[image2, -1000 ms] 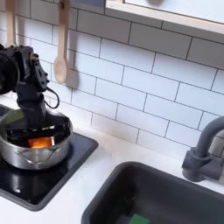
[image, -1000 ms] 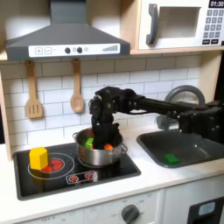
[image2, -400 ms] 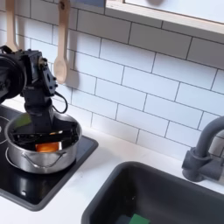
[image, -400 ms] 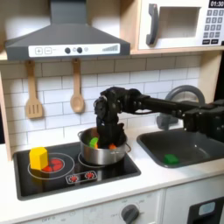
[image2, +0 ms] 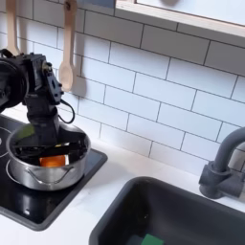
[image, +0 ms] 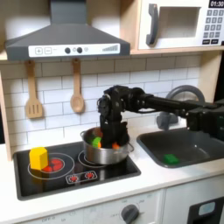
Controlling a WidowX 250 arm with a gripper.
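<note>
Where the first exterior view shows our gripper [image: 112, 133] down inside the pot [image: 107, 150] above the stove [image: 52, 178], a yellow block [image: 38, 157] sits well apart, leftward. Second exterior view: pot [image2: 46, 161] near the stove's [image2: 67, 196] right edge, sink [image2: 182, 215] beyond.

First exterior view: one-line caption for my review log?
Arm's tool down inside the pot on the toy stove.

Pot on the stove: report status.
End effector down inside the pot, grip state unclear. Orange and green pieces inside. Pot on the stovetop.
</note>
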